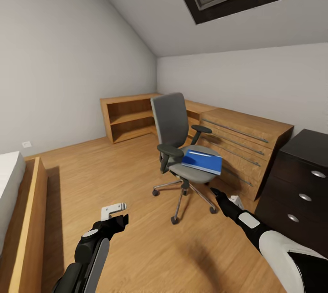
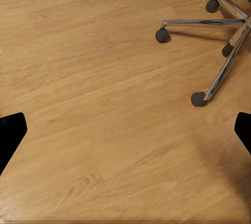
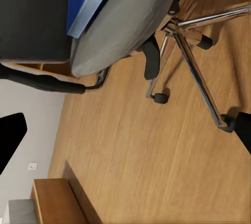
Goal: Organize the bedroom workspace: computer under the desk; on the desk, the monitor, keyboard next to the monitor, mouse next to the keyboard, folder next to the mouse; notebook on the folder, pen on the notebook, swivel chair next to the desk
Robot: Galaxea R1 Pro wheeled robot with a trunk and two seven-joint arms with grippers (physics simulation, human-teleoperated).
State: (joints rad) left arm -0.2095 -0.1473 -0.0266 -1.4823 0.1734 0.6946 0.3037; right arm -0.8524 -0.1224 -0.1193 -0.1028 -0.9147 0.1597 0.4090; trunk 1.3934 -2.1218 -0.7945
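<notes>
On the swivel chair (image 1: 182,147) seat, the folder (image 1: 202,161); both grippers' fingers spread wide, tips cut off at wrist-view edges.

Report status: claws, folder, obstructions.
Left claw and right claw open, empty. Folder on swivel chair seat, untouched. Nothing between right claw and folder.

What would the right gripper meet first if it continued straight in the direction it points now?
Probably the floor: the right gripper points toward the open floor beside the swivel chair, with the grey seat off to the edge of its view. The exact depth is unclear, so it could also meet the chair's chrome legs.
</notes>
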